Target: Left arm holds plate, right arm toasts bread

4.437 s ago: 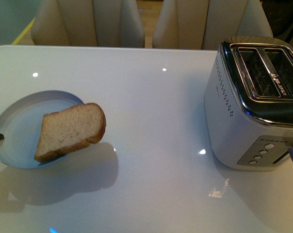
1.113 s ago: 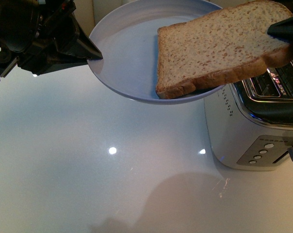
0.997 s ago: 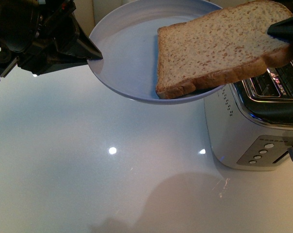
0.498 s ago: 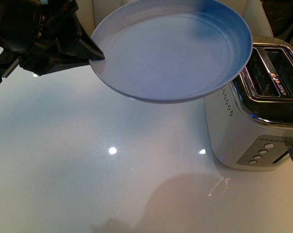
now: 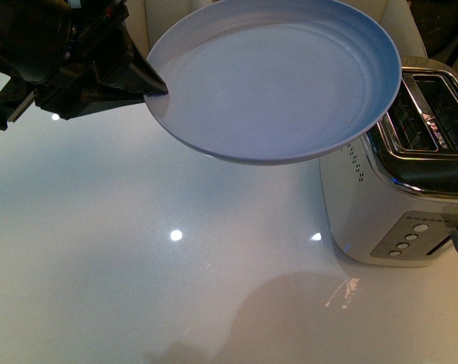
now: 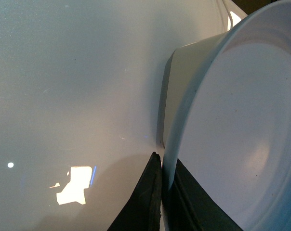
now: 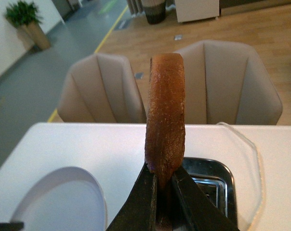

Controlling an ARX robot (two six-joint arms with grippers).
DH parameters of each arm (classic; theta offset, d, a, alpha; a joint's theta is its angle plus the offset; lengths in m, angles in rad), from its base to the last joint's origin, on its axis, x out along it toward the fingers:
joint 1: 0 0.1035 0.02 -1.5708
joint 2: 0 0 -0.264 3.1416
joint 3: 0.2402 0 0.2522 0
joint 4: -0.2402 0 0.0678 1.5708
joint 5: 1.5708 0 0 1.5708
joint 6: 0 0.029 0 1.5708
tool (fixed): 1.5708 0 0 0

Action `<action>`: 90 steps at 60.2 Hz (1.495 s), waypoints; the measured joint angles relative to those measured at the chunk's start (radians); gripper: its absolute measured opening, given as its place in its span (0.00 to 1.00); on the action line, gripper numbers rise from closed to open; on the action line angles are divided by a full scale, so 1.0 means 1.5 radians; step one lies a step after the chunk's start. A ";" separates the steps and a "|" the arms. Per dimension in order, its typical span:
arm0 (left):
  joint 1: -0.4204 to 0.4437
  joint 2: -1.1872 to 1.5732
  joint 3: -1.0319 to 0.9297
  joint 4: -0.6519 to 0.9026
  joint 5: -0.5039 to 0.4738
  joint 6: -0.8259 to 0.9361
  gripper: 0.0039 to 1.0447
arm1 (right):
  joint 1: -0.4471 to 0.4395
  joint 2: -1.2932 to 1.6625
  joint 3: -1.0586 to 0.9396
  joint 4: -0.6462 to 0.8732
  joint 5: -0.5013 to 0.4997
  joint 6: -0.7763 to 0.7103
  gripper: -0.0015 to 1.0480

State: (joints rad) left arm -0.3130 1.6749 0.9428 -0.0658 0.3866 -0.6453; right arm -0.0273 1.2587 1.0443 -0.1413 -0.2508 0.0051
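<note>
My left gripper (image 5: 155, 85) is shut on the rim of the pale blue-grey plate (image 5: 274, 76) and holds it tilted in the air beside the toaster (image 5: 399, 189). The plate is bare. In the left wrist view the gripper (image 6: 165, 168) pinches the plate rim (image 6: 184, 130) edge-on. My right gripper is out of the front view. In the right wrist view it (image 7: 161, 185) is shut on the bread (image 7: 165, 115), held upright with the brown crust edge showing, above the toaster's slots (image 7: 210, 185). The plate also shows there (image 7: 63, 202).
The silver two-slot toaster stands at the right of the glossy white table (image 5: 138, 250), its buttons (image 5: 407, 239) facing me. Two beige chairs (image 7: 102, 89) stand behind the table's far edge. The toaster body shows behind the plate in the left wrist view (image 6: 177, 86).
The bread lay on the raised plate earlier with the right gripper at its edge. It has since been lifted off and out of the front view. The plate shifted slightly to the right.
</note>
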 joint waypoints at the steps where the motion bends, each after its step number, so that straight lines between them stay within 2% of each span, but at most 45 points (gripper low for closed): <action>1: 0.000 0.000 0.000 0.000 0.000 0.000 0.03 | 0.001 0.003 0.001 -0.003 0.002 -0.004 0.03; 18: -0.003 0.000 -0.001 0.004 -0.001 0.000 0.03 | 0.007 0.052 0.004 -0.053 0.048 -0.036 0.03; 40: -0.004 0.000 -0.005 0.004 -0.001 0.000 0.03 | 0.032 0.060 -0.023 -0.082 0.056 0.012 0.03; 59: -0.003 0.000 -0.006 0.004 -0.001 0.000 0.03 | 0.064 0.060 -0.061 -0.077 0.084 0.019 0.03; 90: -0.003 0.000 -0.007 0.004 0.001 0.000 0.03 | 0.065 0.108 -0.061 -0.045 0.108 0.022 0.03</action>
State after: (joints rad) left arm -0.3180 1.6749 0.9325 -0.0601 0.3882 -0.6449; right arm 0.0696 1.4212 0.9531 -0.2081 -0.0895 0.0380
